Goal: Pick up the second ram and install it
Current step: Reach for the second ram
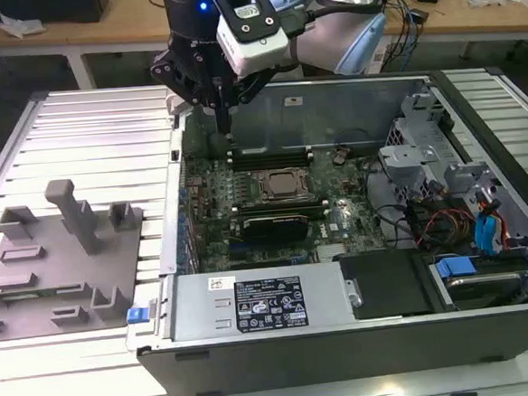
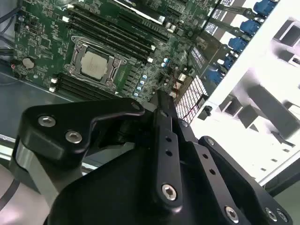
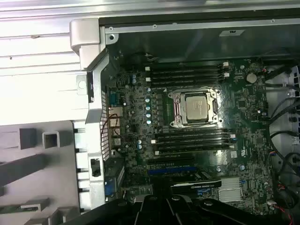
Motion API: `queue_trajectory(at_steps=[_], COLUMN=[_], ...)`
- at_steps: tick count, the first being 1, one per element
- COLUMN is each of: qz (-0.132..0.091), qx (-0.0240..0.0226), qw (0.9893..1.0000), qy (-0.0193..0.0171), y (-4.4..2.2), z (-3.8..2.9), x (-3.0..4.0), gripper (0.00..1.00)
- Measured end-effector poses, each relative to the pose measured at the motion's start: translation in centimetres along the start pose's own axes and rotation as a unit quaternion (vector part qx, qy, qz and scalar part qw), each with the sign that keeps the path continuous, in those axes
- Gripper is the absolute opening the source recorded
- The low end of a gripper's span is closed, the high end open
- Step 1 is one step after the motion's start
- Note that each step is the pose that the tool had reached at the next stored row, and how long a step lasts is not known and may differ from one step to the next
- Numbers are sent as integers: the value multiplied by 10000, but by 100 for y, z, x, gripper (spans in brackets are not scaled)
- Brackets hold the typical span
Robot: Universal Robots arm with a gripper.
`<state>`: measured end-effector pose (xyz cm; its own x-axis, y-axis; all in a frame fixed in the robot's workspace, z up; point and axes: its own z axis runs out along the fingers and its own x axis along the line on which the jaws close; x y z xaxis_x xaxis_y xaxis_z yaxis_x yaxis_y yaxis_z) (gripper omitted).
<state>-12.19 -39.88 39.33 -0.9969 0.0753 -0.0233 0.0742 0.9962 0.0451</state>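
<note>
the gripper (image 1: 225,124) hangs in the upper middle of the exterior view, its fingers (image 2: 165,129) pressed together into one narrow tip. it is high above the board, well clear of the memory slots (image 1: 270,157), over the board's part toward the exterior view's left. i cannot tell whether the second ram sits in those slots. the grey holder tray (image 1: 34,277) lies at the exterior view's lower left.

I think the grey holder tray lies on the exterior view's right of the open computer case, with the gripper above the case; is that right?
Not quite: the grey holder tray lies on the exterior view's left of the open computer case, as the exterior view shows. The gripper is indeed above the case.
</note>
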Motion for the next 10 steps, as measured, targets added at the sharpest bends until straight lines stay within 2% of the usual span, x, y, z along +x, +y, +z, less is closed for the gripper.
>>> queue_trajectory(at_steps=[3, 6, 8, 10], qz=[0, 0, 0, 0], qx=[0, 0, 0, 0], qw=[10000, 10000, 10000, 10000], qy=[0, 0, 0, 0], y=[-5, -16, -19, -26], z=[-2, -6, -7, -9], x=[62, 213, 262, 343], gripper=[11, 11, 11, 11])
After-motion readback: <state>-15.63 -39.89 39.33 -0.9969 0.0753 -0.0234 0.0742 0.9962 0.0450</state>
